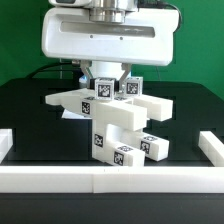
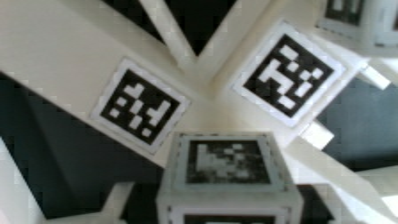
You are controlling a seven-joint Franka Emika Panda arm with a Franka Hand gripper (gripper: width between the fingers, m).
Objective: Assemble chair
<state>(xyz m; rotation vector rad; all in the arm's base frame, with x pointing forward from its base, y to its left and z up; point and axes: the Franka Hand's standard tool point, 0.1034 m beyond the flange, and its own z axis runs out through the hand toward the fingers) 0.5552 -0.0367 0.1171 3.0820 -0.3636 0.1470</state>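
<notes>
While the arm hangs low over the black tabletop (image 1: pixel 30 105), its claw (image 1: pixel 108 82) sits right on top of the chair (image 1: pixel 112 118), a stack of white tagged blocks standing mid-table just behind the front rail (image 1: pixel 110 180). The fingers reach down around the topmost block, and they pinch it. Up close, the wrist view shows tagged blocks (image 2: pixel 222 165) crossing at angles, blurred.
</notes>
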